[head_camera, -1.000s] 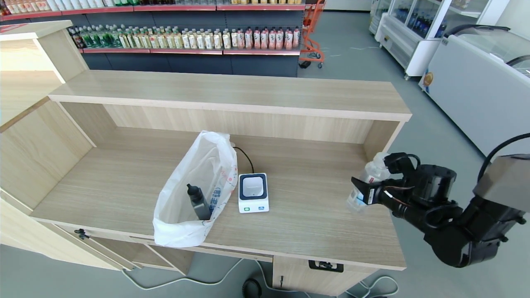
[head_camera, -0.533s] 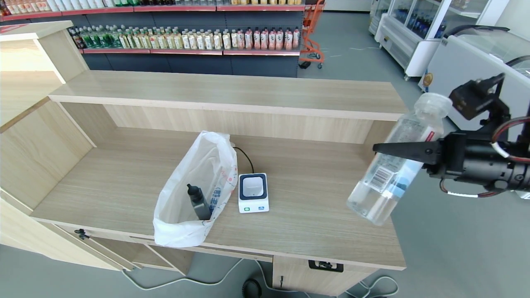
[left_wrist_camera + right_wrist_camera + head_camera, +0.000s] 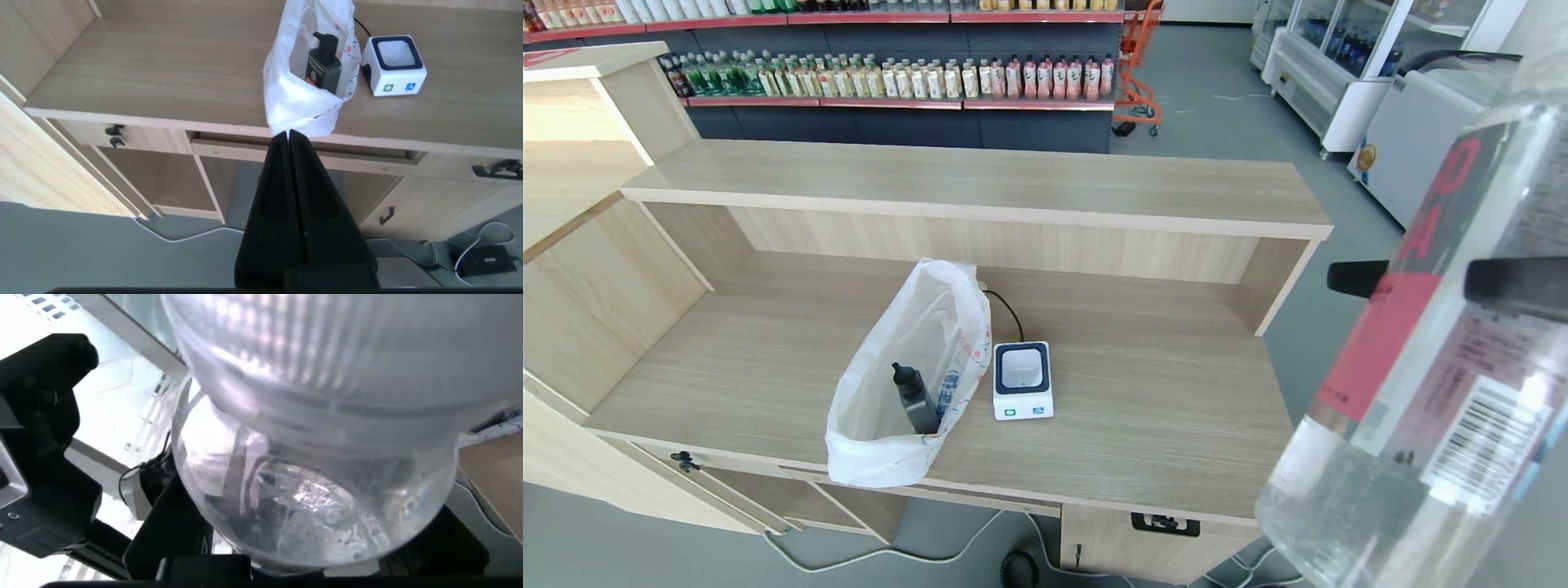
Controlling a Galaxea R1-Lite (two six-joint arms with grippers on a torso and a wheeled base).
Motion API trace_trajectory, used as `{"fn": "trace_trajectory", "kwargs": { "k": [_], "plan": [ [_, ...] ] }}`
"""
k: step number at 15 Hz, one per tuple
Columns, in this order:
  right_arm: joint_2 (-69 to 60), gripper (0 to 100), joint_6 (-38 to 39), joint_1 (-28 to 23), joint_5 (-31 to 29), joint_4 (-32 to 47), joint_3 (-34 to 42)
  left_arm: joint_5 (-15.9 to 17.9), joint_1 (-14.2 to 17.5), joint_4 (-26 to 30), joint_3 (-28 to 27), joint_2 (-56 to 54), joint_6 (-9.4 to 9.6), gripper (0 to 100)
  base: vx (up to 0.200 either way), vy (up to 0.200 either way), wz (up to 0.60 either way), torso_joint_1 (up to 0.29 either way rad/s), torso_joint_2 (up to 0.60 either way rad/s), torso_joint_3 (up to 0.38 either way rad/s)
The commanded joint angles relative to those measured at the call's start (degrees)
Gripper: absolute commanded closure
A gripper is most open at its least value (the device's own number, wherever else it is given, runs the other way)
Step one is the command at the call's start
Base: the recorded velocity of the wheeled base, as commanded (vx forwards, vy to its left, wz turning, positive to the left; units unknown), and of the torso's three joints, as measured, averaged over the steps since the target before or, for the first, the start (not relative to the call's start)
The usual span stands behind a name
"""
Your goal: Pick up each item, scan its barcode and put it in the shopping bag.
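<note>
- Bottle aloft on the right: a clear plastic water bottle [image 3: 1421, 392] with a red-and-white label hangs tilted, base low and toward the near side, well off the right end of the light wooden counter [image 3: 1135, 392].
- The right gripper [image 3: 1368, 280] has it clamped across the label band, with black fingers [image 3: 1515, 286] pressed to the body. That mid-body hold looks chosen to leave the printed barcode [image 3: 1478, 441] uncovered.
- The barcode faces up and toward the near side, so by the look of it the bottle wants rolling over before any reader can catch it.
- The white square barcode scanner [image 3: 1023, 380] sits mid-counter with its dark window upward, and its black cable [image 3: 1006, 309] runs off toward the far wall.
- Just beside it on the left stands the white plastic shopping bag [image 3: 907, 384], mouth open to the top and ready for a straight drop. A dark bottle with a black cap [image 3: 915, 400] is already inside, upright.
- The left gripper [image 3: 290, 143] hangs off the counter's near edge by the bag, jaws pressed together on nothing, clear of the work.
- Judged stage: item lifted, scan not yet done, bagging to follow.
</note>
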State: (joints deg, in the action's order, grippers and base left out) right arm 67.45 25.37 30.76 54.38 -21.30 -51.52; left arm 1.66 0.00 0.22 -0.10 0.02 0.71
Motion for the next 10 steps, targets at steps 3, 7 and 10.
{"fn": "trace_trajectory", "kwargs": {
  "k": [3,7,10],
  "plan": [
    [-2.41,100,0.03,2.11,7.14,0.03,0.01,0.01,0.0,-0.04,0.01,0.06,0.0,100,0.0,0.0,0.0,0.0,0.0,0.0],
    [-2.68,100,0.03,3.17,7.23,0.03,0.01,0.01,0.0,-0.04,0.01,-0.02,0.0,100,0.0,0.0,0.0,0.0,0.0,0.0],
    [-3.47,100,0.03,3.17,7.23,0.03,0.98,0.01,0.0,-0.04,0.01,-0.02,0.0,100,0.0,0.0,0.0,0.0,0.0,0.0]
  ]
}}
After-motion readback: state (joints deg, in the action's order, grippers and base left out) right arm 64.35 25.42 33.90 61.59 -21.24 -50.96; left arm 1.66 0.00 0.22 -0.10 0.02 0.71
